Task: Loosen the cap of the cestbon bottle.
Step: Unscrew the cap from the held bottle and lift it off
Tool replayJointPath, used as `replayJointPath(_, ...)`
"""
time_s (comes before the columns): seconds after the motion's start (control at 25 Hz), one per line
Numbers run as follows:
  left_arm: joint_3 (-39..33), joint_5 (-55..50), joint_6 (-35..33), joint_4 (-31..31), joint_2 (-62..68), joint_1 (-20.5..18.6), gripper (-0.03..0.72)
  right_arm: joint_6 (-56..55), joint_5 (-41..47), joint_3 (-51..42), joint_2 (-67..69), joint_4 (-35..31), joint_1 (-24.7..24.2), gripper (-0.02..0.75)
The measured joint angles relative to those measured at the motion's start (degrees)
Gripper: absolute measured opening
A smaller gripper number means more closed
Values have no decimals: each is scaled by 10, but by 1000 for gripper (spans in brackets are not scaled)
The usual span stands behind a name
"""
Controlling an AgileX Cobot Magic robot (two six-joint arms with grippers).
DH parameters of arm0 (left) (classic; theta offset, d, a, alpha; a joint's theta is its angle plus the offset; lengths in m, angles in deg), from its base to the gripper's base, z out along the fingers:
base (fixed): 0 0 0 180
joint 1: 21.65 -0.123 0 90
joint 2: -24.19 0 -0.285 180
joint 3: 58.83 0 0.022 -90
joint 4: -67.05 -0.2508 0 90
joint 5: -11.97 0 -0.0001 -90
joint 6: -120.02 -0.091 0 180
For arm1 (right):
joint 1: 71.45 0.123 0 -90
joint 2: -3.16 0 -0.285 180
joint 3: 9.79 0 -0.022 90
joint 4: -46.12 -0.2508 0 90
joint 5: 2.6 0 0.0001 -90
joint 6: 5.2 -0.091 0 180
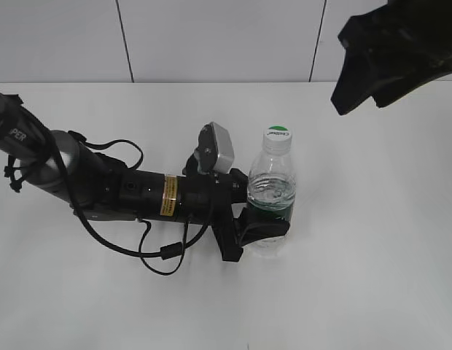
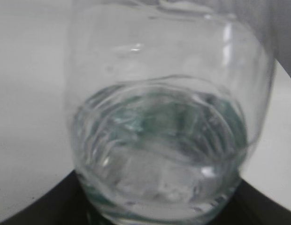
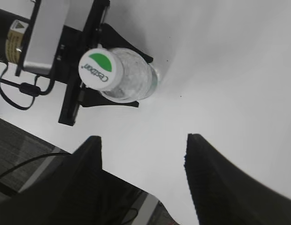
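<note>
The cestbon bottle (image 1: 272, 191) stands upright on the white table, clear with a dark green label band and partly filled with water. Its cap (image 1: 278, 135), half green and half white, sits on the neck. My left gripper (image 1: 261, 222) is shut on the bottle's lower body around the label. The bottle fills the left wrist view (image 2: 164, 122). My right gripper (image 1: 353, 102) hangs open and empty high above the table, up and to the right of the cap. The right wrist view looks down on the cap (image 3: 100, 68) and bottle (image 3: 134, 82), beyond the open fingers (image 3: 143, 150).
The left arm (image 1: 102, 182) lies across the table from the left, with black cables (image 1: 157, 251) looping beneath it. A tiled white wall (image 1: 211, 40) stands behind the table. The table's edge and dark floor (image 3: 23, 150) show in the right wrist view.
</note>
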Motion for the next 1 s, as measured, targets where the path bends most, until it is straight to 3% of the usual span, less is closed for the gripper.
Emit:
replayJointPath(0.32, 0, -3, 0, 0, 0, 0, 412, -10, 0, 56, 42, -40, 7, 430)
replayJointPath(1.0, 1, -18, -1, -35, 0, 0, 412, -12, 0, 60, 108, -35, 37, 429)
